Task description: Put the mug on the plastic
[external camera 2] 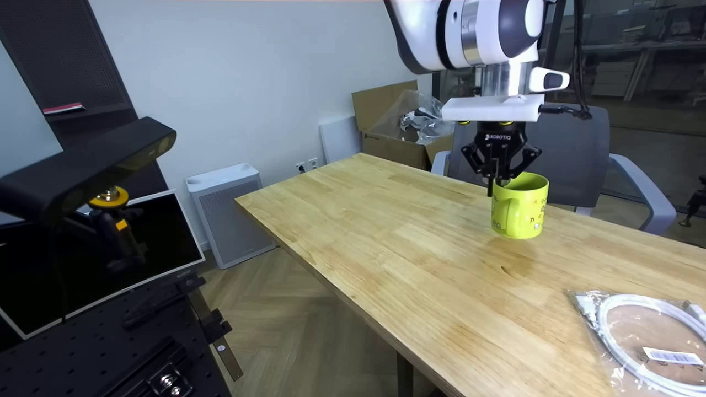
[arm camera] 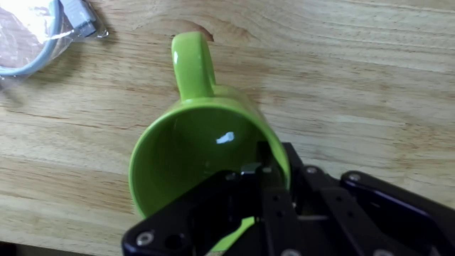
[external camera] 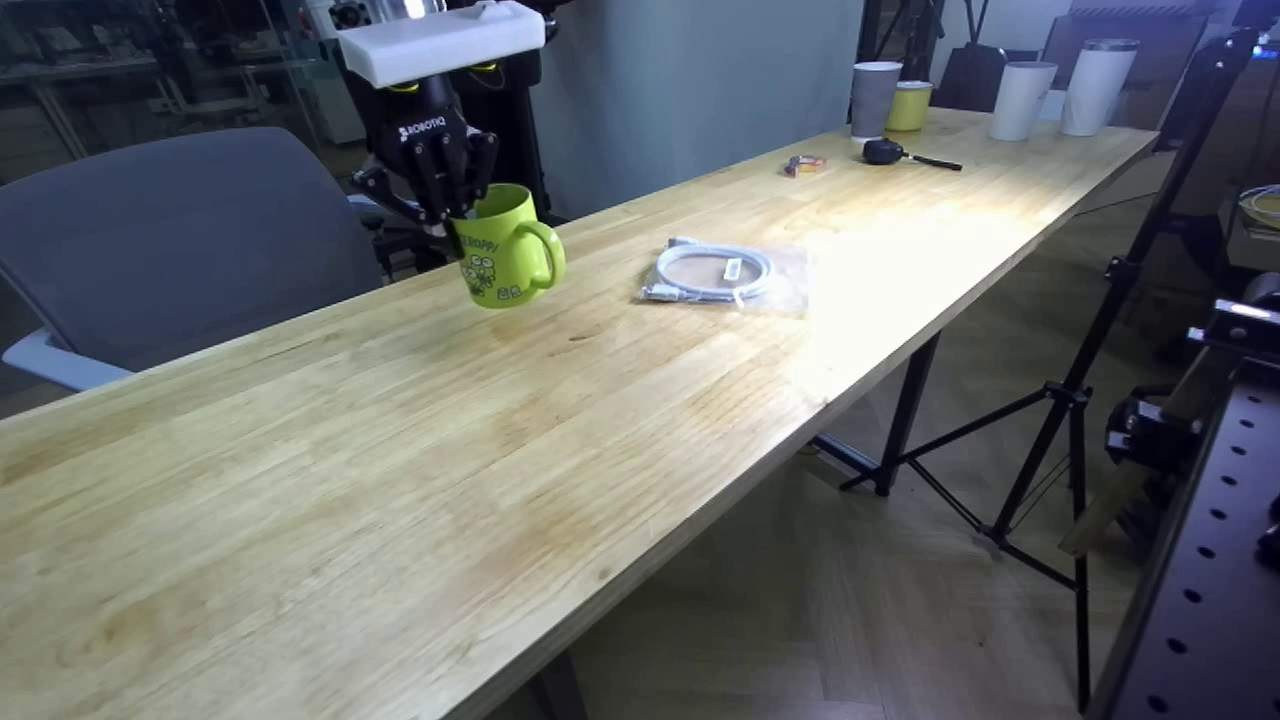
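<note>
Between the long edges of the table [external camera 2: 358, 231], closest to the camera in an exterior view, lies the clear plastic packet [external camera 2: 645, 342], partly out of frame, with a coiled cable [external camera 2: 634, 300] inside. That ring probably makes an uneven seat: the lime-green mug [external camera 2: 524, 212], if let go half over it, could rock or tip, and the slick film could slide if the mug lands while moving sideways. Carried too low, the mug could also catch the packet and shove it along.

Farther off, near the long edge beside the chair [external camera 2: 579, 149], the mug is not yet over the packet. It hangs roughly upright, apparently off the table, its handle [external camera 2: 512, 219] toward the opposite long edge. Its weight sits to one side of the grip, so a jerk or hard landing could swivel it and loosen the hold.

Above it, the gripper [external camera 2: 496, 186] is clamped over one side of the mug: from the wrist view, the inner finger [arm camera: 263, 153] reaches inside and the outer finger [arm camera: 292, 156] lies against the outside, with only the thickness of the mug's side between them. How hard they press cannot be told.
</note>
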Available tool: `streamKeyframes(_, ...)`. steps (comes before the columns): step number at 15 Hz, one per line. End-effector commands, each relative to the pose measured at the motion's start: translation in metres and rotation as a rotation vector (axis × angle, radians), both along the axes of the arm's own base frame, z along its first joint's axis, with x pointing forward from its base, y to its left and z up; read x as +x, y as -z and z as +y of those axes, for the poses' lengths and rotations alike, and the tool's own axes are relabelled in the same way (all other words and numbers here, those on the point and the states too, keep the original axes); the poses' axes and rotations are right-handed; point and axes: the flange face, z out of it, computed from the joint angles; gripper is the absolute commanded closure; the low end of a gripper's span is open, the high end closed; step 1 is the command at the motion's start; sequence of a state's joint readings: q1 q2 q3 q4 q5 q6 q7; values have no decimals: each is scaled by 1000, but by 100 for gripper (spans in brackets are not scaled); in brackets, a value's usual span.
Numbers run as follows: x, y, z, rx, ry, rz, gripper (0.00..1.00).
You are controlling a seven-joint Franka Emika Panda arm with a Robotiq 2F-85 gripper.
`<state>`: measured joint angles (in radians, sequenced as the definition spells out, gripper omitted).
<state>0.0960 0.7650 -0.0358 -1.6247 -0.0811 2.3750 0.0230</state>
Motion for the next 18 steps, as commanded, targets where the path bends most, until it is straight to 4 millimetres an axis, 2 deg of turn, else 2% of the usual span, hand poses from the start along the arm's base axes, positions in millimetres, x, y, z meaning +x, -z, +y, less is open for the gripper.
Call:
streamKeyframes(1, 6, -13, -3, -20, 30, 0, 98)
streamKeyframes(6, 1, -9, -32, -32, 65, 17, 98)
streamKeyframes(14, -9, -9, -109, -48, 171, 25, 98)
streamKeyframes(18, -18, -9, -140, -55, 216, 31, 98)
